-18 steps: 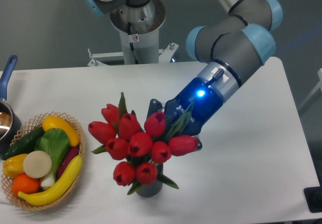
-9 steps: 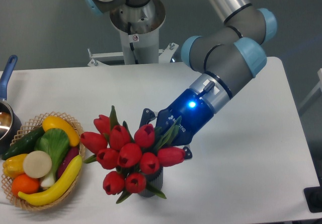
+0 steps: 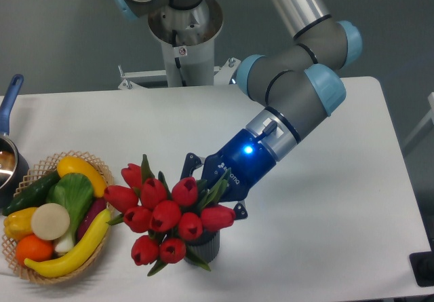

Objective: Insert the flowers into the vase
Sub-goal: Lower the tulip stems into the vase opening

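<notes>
The flowers (image 3: pixel 166 214), a bunch of red tulips with green leaves, hang tilted to the left in front of my gripper (image 3: pixel 211 192). The gripper is shut on the flowers' stems, and its fingertips are hidden behind the blooms and leaves. The dark grey ribbed vase (image 3: pixel 206 249) stands near the table's front edge, right under the bouquet. Only its lower right side shows; its rim and the stem ends are hidden by the tulips, so I cannot tell whether the stems are inside it.
A wicker basket (image 3: pixel 106 231) of vegetables stands at the front left, close to the leftmost tulips. A pot with a blue handle (image 3: pixel 9 102) is at the far left edge. The robot's base column (image 3: pixel 183 41) is behind the table. A black object (image 3: pixel 424 269) sits at the front right corner.
My gripper has moved left and down with the bouquet. The tulips now sit lower over the vase and nearer the basket. The vase has not moved.
</notes>
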Robot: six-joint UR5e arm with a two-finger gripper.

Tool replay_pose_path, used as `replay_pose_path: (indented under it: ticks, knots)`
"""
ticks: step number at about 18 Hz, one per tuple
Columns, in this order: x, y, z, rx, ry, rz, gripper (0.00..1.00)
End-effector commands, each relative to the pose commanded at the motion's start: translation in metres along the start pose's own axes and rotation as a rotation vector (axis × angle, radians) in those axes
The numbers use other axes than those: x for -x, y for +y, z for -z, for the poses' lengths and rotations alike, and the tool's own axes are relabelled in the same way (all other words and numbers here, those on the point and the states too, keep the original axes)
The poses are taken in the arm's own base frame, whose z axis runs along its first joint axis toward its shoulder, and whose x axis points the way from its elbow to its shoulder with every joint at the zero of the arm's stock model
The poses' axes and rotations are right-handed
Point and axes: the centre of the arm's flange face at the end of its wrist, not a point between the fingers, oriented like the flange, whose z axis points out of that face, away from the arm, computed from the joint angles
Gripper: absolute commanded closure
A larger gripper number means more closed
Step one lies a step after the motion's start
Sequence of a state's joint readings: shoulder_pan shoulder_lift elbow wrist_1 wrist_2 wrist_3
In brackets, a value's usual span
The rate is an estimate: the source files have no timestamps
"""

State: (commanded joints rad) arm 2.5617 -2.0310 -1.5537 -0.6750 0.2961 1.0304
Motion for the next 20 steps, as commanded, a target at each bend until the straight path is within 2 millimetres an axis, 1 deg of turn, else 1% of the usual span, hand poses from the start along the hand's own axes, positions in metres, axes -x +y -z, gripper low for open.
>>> replay_pose_path:
  ticks: [4, 8, 9, 12, 15, 18, 20]
  knots:
    - [-0.007, 0.026, 0.0, 0.008, 0.006, 0.016, 0.93]
    - [-0.004, 0.03, 0.006, 0.007, -0.004, 0.009, 0.92]
    - [-0.005, 0.034, 0.005, 0.009, -0.001, 0.008, 0.92]
    - [-0.011, 0.056, 0.004, 0.014, 0.006, 0.0, 0.91]
    - [-0.017, 0.074, 0.002, 0.02, 0.013, -0.002, 0.89]
    - [-0.02, 0.084, 0.003, 0.023, 0.013, 0.015, 0.84]
    - [-0.022, 0.088, 0.002, 0.024, 0.016, 0.005, 0.83]
